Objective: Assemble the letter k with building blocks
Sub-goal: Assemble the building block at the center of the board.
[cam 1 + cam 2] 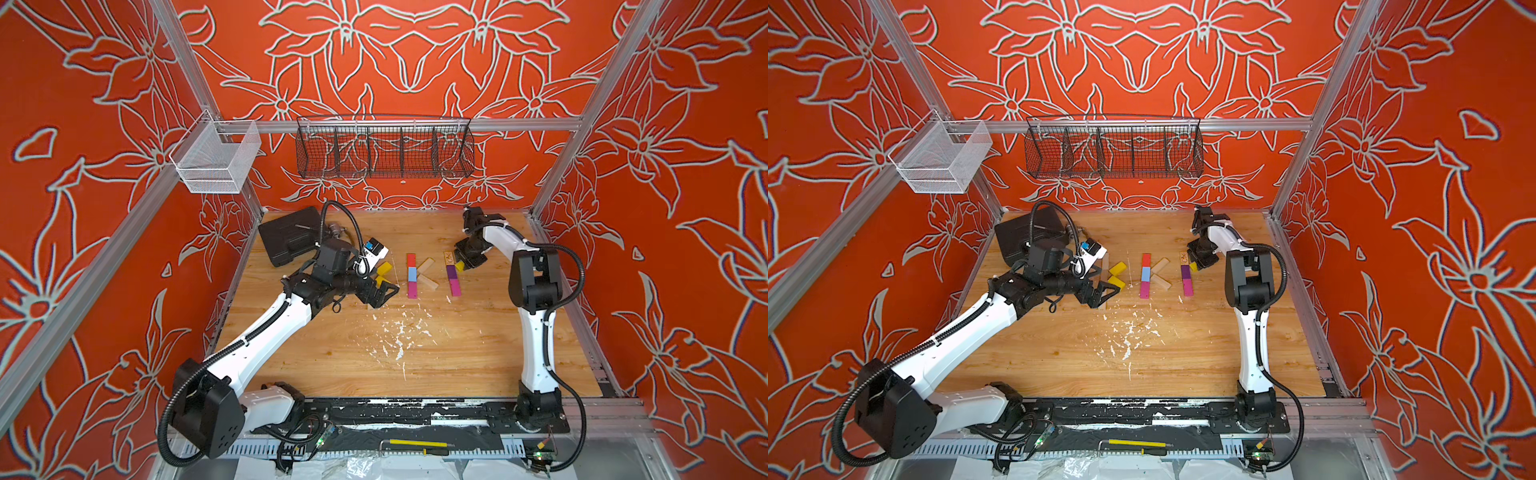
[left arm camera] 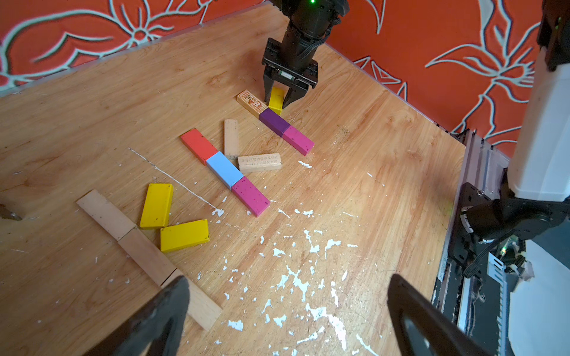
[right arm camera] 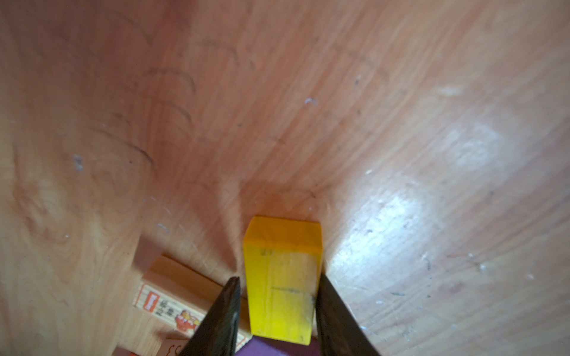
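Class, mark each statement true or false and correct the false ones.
1. The red block, blue block and magenta block lie end to end. True.
2. The left claw grips a block. False: it is open and empty.
3. The right claw straddles a yellow block. True.
4. The purple block touches the red block. False: it lies between a printed block and a second magenta block.

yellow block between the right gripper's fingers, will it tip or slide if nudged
Likely stiff and light: the yellow block looks like a small painted wooden bar. It seems to lean with one end on the purple block, so a nudge may drop it flat. Flat faces: it should not roll.
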Available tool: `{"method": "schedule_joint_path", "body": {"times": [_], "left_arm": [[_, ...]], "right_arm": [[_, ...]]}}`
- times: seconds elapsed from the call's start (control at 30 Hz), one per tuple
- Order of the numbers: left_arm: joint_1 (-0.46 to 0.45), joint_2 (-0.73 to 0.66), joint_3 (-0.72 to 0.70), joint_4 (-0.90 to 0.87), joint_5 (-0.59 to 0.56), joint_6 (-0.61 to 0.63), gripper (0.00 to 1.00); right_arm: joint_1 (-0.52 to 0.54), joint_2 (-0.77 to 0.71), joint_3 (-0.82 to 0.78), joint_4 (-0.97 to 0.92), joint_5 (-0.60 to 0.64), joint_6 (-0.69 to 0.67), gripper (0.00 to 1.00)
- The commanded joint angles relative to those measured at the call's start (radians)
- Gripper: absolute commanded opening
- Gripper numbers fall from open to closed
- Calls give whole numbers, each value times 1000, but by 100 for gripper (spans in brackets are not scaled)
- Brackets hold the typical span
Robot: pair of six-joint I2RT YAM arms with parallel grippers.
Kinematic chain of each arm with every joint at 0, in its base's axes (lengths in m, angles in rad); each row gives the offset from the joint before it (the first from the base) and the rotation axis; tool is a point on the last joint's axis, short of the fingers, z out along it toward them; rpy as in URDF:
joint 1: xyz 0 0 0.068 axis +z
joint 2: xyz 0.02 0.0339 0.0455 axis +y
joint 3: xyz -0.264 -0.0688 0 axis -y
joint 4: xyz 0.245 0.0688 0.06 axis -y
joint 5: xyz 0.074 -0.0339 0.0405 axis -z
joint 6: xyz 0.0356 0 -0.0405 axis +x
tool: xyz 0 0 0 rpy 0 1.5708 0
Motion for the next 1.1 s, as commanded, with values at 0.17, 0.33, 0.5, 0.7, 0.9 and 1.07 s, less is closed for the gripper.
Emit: {"method": "schedule_joint_path", "body": {"times": [0.17,0.33,0.5,0.7,0.9,1.07], "left_arm": [[23,6,-3,16,-13,-11,97],[28,10,-7,18,-40,5,97],[56,0,-25,54,-71,0,97],[95,2,-23,60,-175,-32,98],[199,52,60,-65,-300,-40,97],[315,118,140,-245,-362,142,99]], "right_arm": [[2,-66,-7,-32,20,-43,98],[0,-153,-57,-12,19,-62,98],[-11,-296,-133,10,29,-93,98],[-16,-518,-236,82,16,-203,96],[-11,-850,-492,362,-150,-457,91],[-5,-1120,-708,534,-333,-640,90]]}}
